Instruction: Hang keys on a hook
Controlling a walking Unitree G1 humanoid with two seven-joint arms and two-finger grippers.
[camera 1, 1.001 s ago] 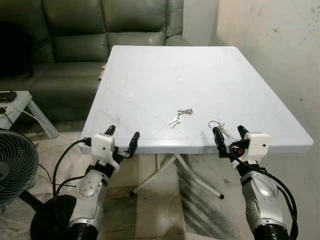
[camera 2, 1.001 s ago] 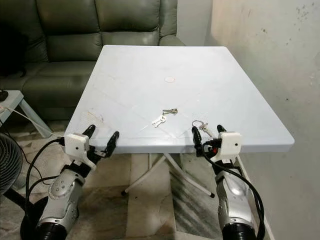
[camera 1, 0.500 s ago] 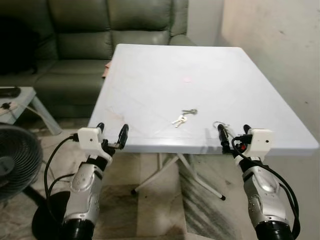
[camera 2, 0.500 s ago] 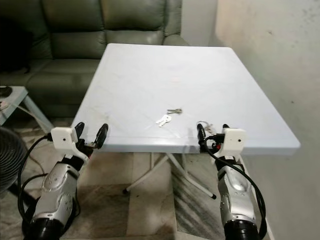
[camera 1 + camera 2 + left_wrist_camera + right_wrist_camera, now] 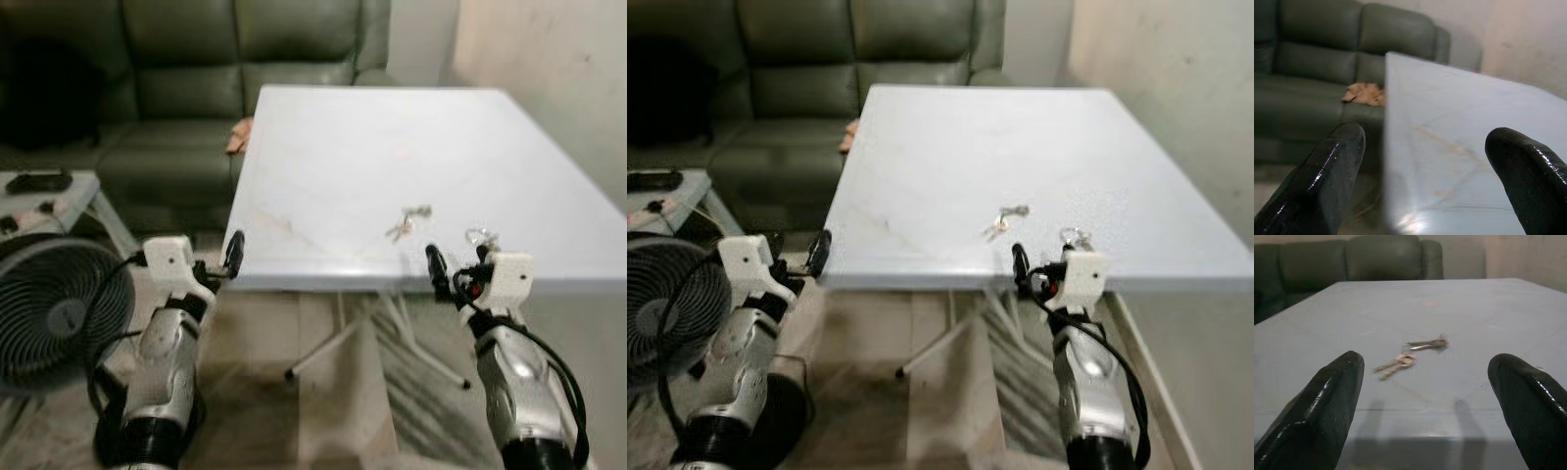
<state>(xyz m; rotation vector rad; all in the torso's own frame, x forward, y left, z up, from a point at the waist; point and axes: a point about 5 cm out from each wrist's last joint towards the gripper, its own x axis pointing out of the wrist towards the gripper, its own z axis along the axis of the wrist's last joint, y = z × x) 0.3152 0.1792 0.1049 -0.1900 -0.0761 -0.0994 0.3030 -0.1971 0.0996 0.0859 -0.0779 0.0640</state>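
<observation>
A bunch of silver keys (image 5: pixel 409 221) lies on the white table (image 5: pixel 343 157), near the front edge. A second key ring (image 5: pixel 481 236) lies further right, just beyond my right gripper (image 5: pixel 457 262). That gripper is open, level with the table's front edge. In the right wrist view the keys (image 5: pixel 1400 361) lie ahead, between the open fingers (image 5: pixel 1327 396). My left gripper (image 5: pixel 798 250) is open at the table's front left corner, and the left wrist view has the table edge (image 5: pixel 1387 147) between its fingers (image 5: pixel 1332 166).
A dark green sofa (image 5: pixel 196 59) stands behind the table, with a tan cloth (image 5: pixel 238 137) on its seat. A black fan (image 5: pixel 54 313) and a small white side table (image 5: pixel 59 196) stand to the left. A wall (image 5: pixel 568 69) runs along the right. Folding legs (image 5: pixel 333 343) show under the table.
The whole picture has shifted and blurred, so the camera has moved; the table now sits further right. The left gripper has gone from the front edge to the corner. Both grippers stay open.
</observation>
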